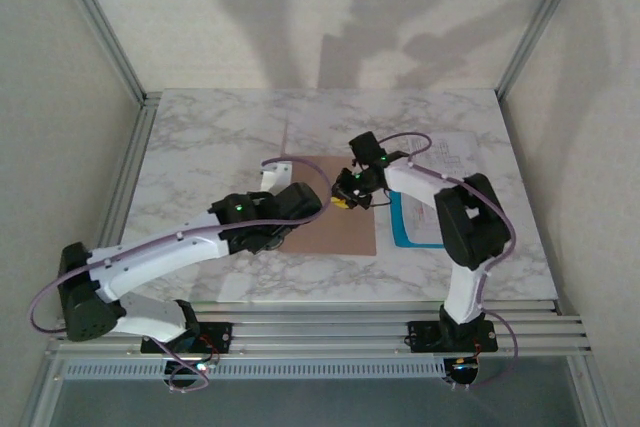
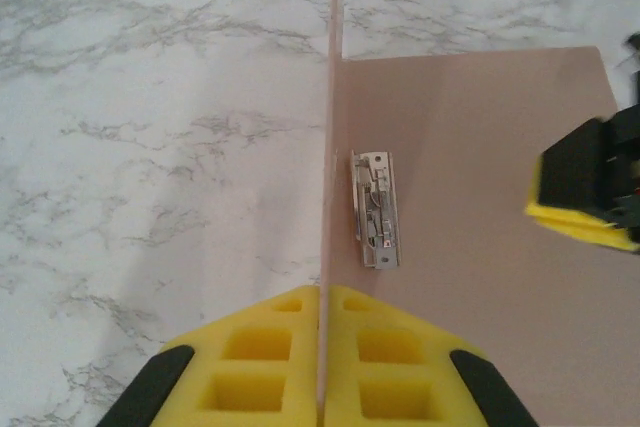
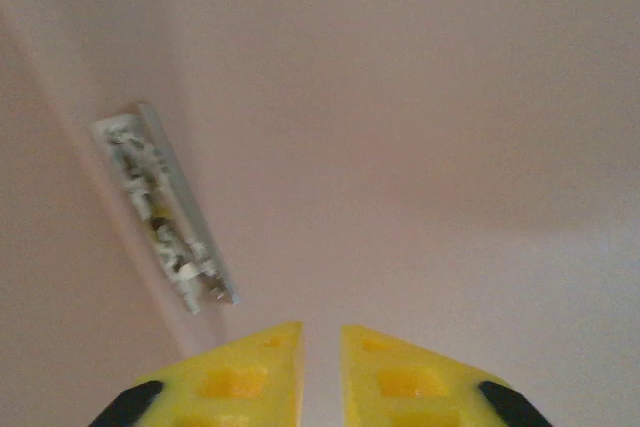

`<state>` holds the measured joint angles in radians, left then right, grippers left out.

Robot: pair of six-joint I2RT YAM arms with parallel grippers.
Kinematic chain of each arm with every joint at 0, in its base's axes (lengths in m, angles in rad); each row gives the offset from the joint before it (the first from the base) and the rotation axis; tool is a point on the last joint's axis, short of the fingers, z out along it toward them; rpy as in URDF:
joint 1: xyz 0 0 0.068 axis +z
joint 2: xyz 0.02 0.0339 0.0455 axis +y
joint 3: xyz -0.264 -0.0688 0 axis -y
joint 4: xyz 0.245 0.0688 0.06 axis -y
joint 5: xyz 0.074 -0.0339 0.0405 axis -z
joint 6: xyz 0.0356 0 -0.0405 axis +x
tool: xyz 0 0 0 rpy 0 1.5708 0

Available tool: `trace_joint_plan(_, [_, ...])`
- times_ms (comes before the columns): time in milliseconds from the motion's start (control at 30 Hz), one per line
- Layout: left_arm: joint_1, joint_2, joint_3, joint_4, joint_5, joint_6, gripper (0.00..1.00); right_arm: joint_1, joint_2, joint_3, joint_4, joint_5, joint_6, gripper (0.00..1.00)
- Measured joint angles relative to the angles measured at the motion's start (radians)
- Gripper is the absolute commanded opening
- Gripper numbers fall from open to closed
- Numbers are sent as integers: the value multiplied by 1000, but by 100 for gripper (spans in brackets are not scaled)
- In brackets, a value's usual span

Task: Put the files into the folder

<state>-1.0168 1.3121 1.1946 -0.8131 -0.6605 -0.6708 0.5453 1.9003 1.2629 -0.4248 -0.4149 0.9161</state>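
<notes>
Nearest, at folder's near-left side: L gripper (image 1: 298, 199) (image 2: 323, 292), yellow pads (image 2: 250, 357) pinched tight on edge of cover (image 2: 335, 97), cover held upright, edge-on in wrist view. Just beyond, rest of folder (image 1: 335, 232) (image 2: 470, 147) flat & open on marble table (image 1: 200, 147), pinkish-brown, inside face up. 1 metal clip (image 2: 375, 209) (image 3: 165, 202) on that face, close beside hinge. Further in, over folder's far-right part: R gripper (image 1: 348, 197) (image 2: 585, 187) (image 3: 320, 332), aimed down at bare card, jaws w/ narrow gap, nothing btwn them; touching card or not, can't tell. Right of folder, outside it: files (image 1: 460, 157), white sheets flat on table, partly under R arm, 1 w/ blue strip (image 1: 398, 222) along left & near edges.
</notes>
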Motion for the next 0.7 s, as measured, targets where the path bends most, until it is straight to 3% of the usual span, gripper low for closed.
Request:
trace_joint_plan(167, [67,-120,-98,17,37,-58,0,22,90,78,-38,34,-23,8])
trace_joint_plan(200, [87,-143,-117,16,43,-72,3,22,97,80,-45,41,-28,8])
trace_joint_plan(267, [132,-192,-158,8,56,-108,25,21,113,80,-66,56,-39,7])
trace_joint_plan(333, [182,-245,-197,0,69,-149,33,21,129,80,-78,60,-47,7])
trace_joint_plan(533, [379,-391,-295,-15,161,-208,41,17,142,101,-104,60,-72,5])
trace_joint_plan(700, [579,-428,-333,-39,259,-217,47,15,149,117,-125,61,-94,5])
